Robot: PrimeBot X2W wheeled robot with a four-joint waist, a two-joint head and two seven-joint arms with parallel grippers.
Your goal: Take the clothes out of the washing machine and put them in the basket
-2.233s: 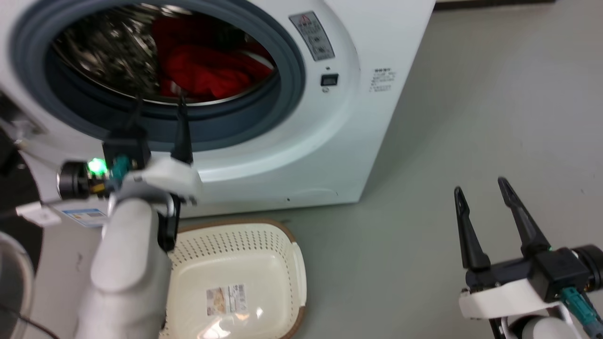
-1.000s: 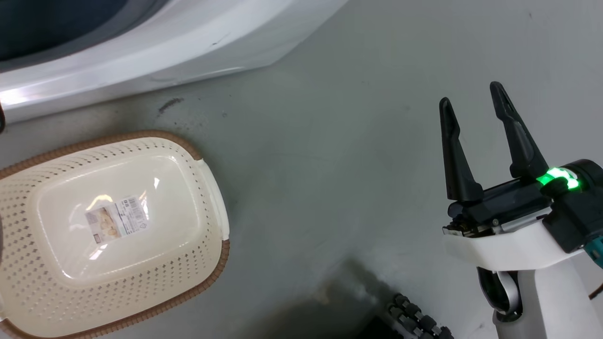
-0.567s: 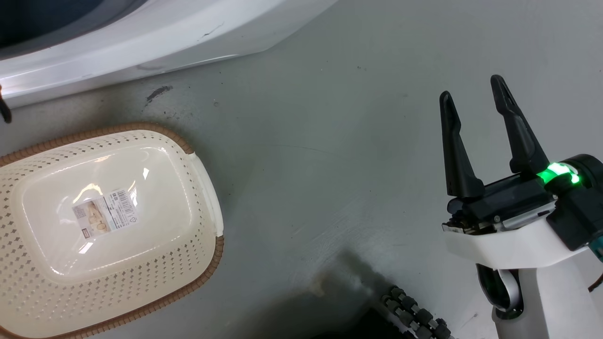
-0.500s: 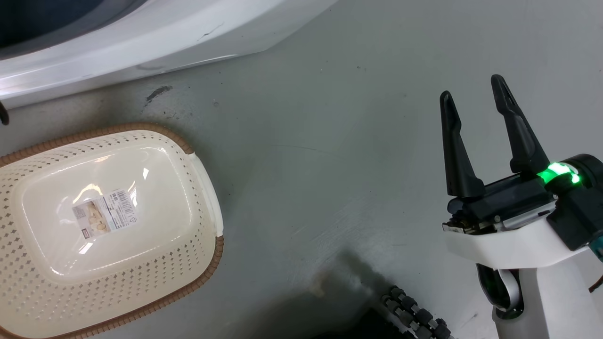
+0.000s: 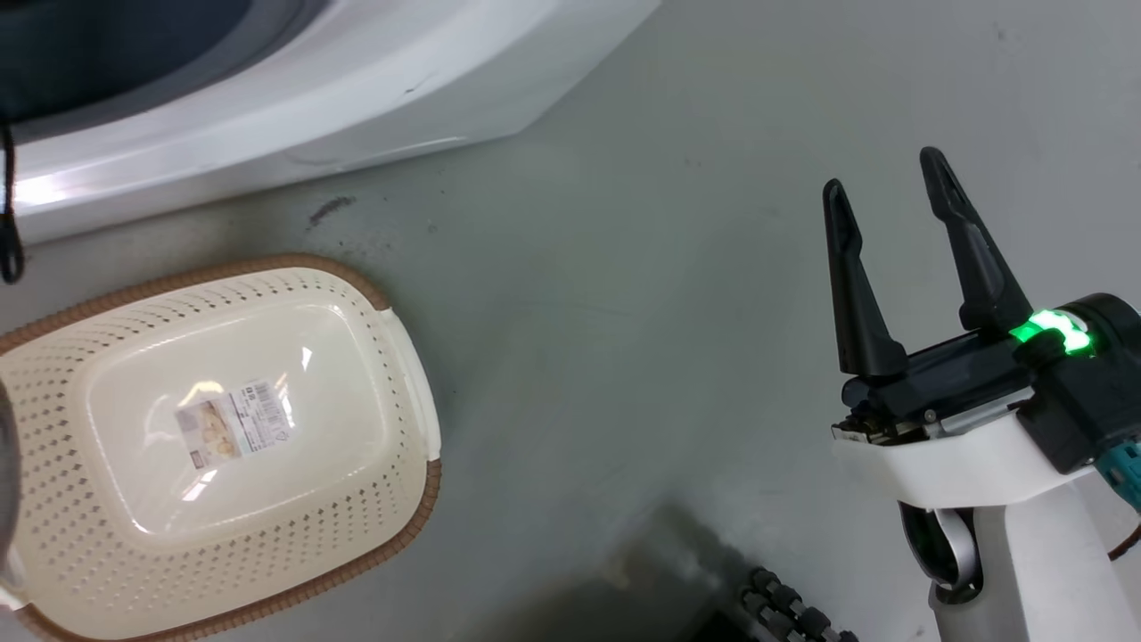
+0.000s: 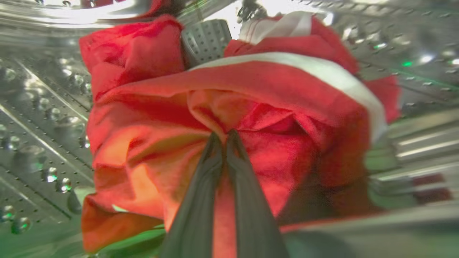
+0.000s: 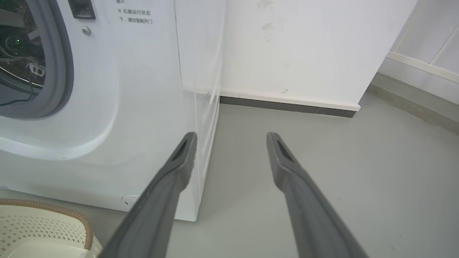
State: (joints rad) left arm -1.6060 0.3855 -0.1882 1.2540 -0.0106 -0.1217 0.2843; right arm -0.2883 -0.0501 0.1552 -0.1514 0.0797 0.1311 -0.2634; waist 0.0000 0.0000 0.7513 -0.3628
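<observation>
In the left wrist view my left gripper (image 6: pixel 224 134) is inside the perforated steel drum (image 6: pixel 36 107), its two dark fingers pressed together on a fold of the red clothes (image 6: pixel 272 86), which carry a white stripe. The washing machine (image 5: pixel 312 98) shows its white lower front at the top left of the head view. Below it on the floor stands the cream basket (image 5: pixel 267 263) with a brown rim; it holds nothing but a label. My right gripper (image 5: pixel 882 174) hangs open over bare floor to the right, far from the basket. Its own wrist view shows the right gripper (image 7: pixel 231 136), the washing machine (image 7: pixel 136 89) and the basket (image 7: pixel 53 211).
Grey floor stretches between the basket and my right arm. A white wall with a dark baseboard (image 7: pixel 287 102) runs behind the machine. A dark ribbed part (image 5: pixel 784 615) shows at the bottom edge of the head view, and a black cable (image 5: pixel 9 241) hangs at its left edge.
The head camera has tipped down from the porthole to the floor and basket, then shifted slightly. My right gripper stays open but has moved lower. The basket has not moved.
</observation>
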